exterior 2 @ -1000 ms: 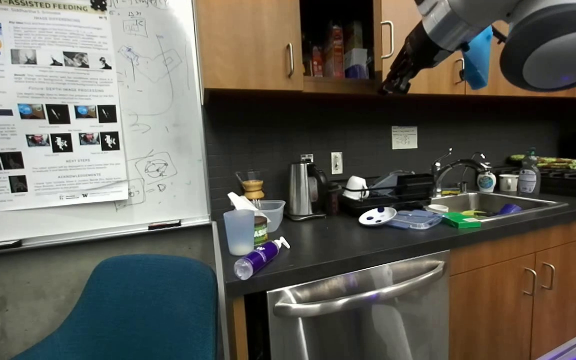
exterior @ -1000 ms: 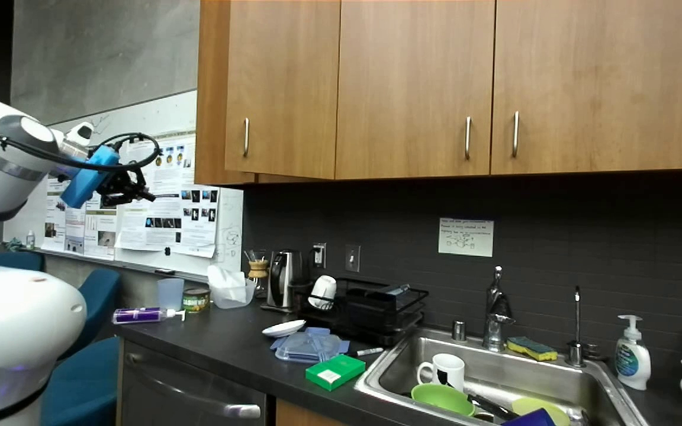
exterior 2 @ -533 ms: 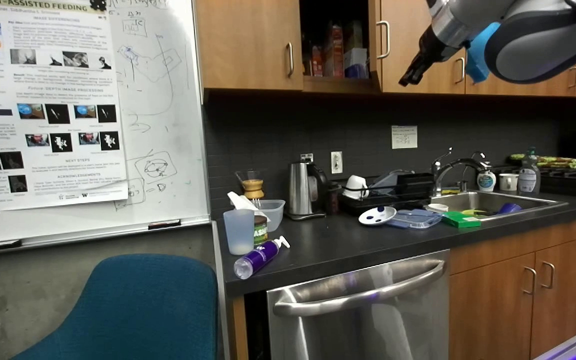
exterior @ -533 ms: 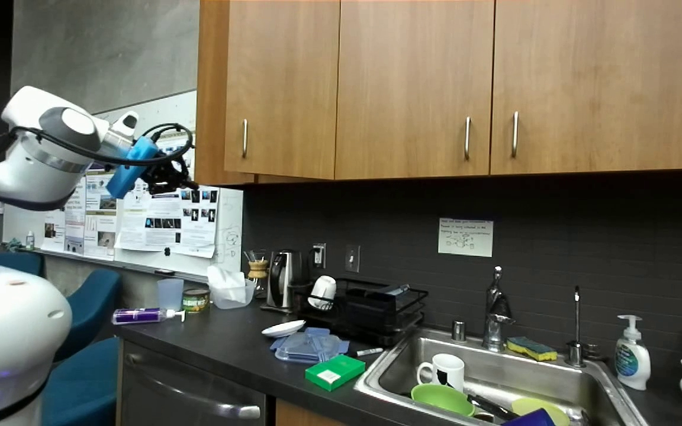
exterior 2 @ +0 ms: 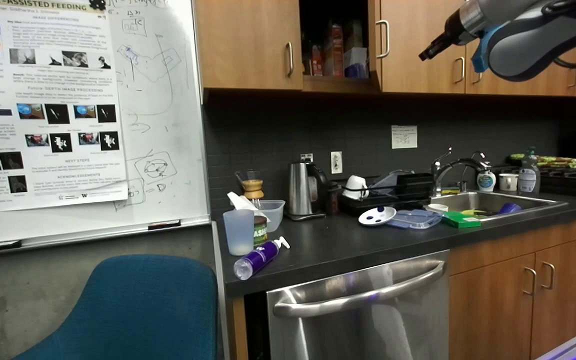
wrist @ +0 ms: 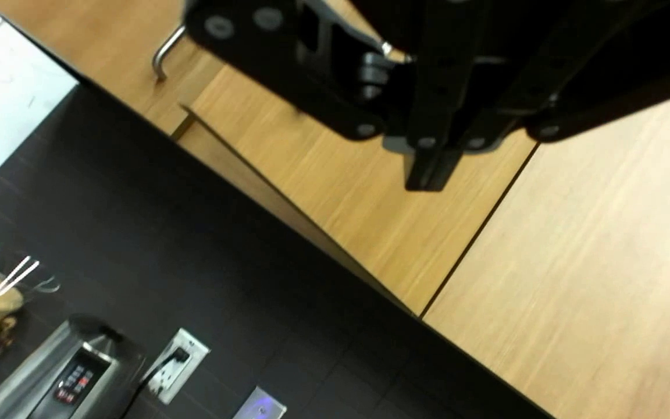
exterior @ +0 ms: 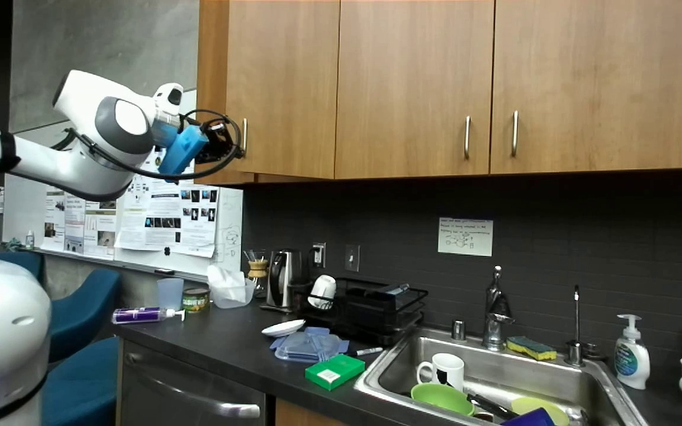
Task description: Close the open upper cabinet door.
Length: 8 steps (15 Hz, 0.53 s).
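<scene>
Gripper [wrist: 429, 174] found clenched, fingertips together, above and right of centre in the wrist view; the upper cabinet door [wrist: 335, 180] stands ajar behind it, a wedge of cabinet underside [wrist: 242, 173] visible beneath the door's lower edge. In an exterior view, the door appears nearly edge-on at upper centre; only there is the cabinet interior [exterior 2: 335, 85] disclosed, containing several packages [exterior 2: 354, 59], an orange-red box [exterior 2: 334, 50] among them. In an exterior view, the sink [exterior: 368, 378] at lower right contains a white mug [exterior: 449, 370] and a green bowl [exterior: 441, 397]; the dish rack [exterior: 388, 337], near centre, carries a tilted white cup [exterior: 323, 290]. Purple pump bottle [exterior: 140, 315] noted lying on its side on the counter [exterior: 228, 343], lower left. Obstructions: the arm [exterior: 110, 133] occupies the upper left, its cable [exterior: 151, 175] loops across the gripper, and the gripper overlaps the lower part of the door handle [exterior: 245, 129]. Contact between gripper and door cannot be determined.
</scene>
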{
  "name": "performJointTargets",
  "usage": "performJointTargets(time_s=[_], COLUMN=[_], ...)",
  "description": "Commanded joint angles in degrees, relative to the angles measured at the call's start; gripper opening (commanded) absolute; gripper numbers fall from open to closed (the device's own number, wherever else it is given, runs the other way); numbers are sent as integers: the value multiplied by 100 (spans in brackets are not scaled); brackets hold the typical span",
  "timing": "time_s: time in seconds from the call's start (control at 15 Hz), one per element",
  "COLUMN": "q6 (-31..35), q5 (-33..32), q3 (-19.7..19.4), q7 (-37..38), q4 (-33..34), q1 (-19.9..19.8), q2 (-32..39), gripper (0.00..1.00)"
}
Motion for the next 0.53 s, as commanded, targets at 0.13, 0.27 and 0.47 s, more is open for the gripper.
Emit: performJointTargets(time_s=[0.13,0.27,0.47], q6=[1347,1572,1648], q5=[-337,-537,-932], q3=[149,439,1062], q7=[334,277,226], q4=[-4,-7,-14], q1=[-37,-83,-71], q2=[452,554,580], gripper=[0,0,0])
